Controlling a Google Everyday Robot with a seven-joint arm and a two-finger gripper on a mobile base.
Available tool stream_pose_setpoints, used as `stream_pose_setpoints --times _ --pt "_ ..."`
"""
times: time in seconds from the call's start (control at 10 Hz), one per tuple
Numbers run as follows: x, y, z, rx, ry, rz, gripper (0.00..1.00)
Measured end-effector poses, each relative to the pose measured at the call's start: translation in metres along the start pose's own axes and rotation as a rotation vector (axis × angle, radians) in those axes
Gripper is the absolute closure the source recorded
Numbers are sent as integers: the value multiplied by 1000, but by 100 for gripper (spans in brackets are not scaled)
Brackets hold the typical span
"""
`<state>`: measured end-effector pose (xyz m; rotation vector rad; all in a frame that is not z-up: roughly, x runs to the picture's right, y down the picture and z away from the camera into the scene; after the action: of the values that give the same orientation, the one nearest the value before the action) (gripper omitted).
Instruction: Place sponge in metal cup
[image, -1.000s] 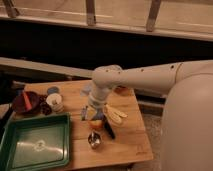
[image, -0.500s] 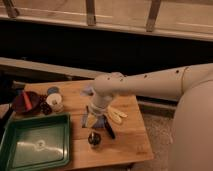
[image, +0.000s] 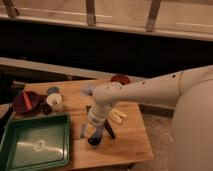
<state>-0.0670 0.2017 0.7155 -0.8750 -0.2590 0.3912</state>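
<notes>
My gripper (image: 93, 135) points straight down at the front middle of the wooden table (image: 130, 142), at the end of the white arm that reaches in from the right. It is shut. A small blue-grey piece, the sponge (image: 83, 131), shows at its left side, held at the tips. Directly under the tips stands the metal cup (image: 94, 142), which looks dark and is mostly covered by the gripper. The sponge hangs at the cup's rim; I cannot tell whether it touches the cup.
A green tray (image: 35, 146) lies at the front left. Behind it stand a white cup (image: 55, 103), a brown-red bowl (image: 25, 101) and a small grey-blue disc (image: 52, 90). A pale blue cloth (image: 88, 90), a banana (image: 118, 116) and a red bowl (image: 120, 79) lie near the arm.
The gripper has moved toward the front and come down from above the table's middle until its tips are right over the metal cup. The cup has stayed in place.
</notes>
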Motion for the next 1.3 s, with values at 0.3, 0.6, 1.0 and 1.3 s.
stream_pose_setpoints --times 0.3,0.6,1.0,1.3 --pt "21 8 8 -7 -8 71 78" --pt "22 11 12 -8 -21 86 48" --pt "17 10 7 7 -27 76 36" --pt "15 10 3 14 -28 69 36"
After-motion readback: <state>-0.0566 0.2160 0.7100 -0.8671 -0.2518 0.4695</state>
